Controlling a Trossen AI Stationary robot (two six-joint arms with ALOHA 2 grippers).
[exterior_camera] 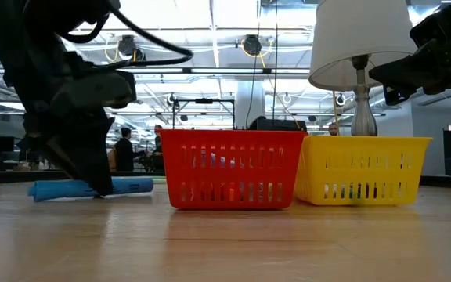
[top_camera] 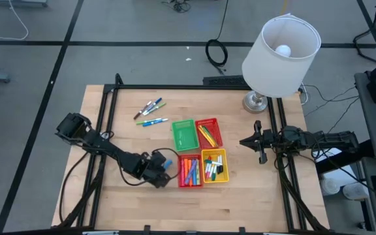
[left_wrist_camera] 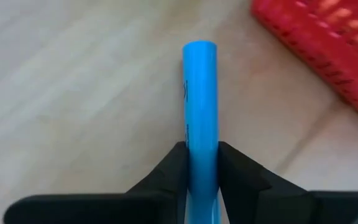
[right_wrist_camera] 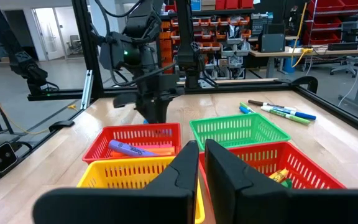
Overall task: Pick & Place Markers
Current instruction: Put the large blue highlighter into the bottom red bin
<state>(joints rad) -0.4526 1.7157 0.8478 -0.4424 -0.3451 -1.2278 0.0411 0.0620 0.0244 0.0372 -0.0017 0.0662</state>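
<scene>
My left gripper (top_camera: 164, 167) is down at the table just left of the near red basket (top_camera: 189, 170), shut on a blue marker (left_wrist_camera: 201, 93), which the low view shows lying level (exterior_camera: 128, 186). Several markers lie in the near red basket, the yellow basket (top_camera: 215, 164) and the far red basket (top_camera: 209, 131). I see no markers in the green basket (top_camera: 183, 134). Loose markers (top_camera: 150, 109) lie on the wood toward the far left. My right gripper (right_wrist_camera: 197, 163) waits shut at the table's right edge, holding nothing. My left gripper pinches the blue marker's barrel (left_wrist_camera: 201, 149) between its two fingers, about mid-length as the low view shows it. The fingers slant down from above and from the table's left. The marker lies level at the table top; whether it touches the wood I cannot tell.
A lamp with a white shade (top_camera: 281, 49) stands at the far right corner. Black frame rails (top_camera: 109, 111) run along the table's left, far and right sides. Bare wood (top_camera: 194, 209) stretches along the near edge in front of the baskets.
</scene>
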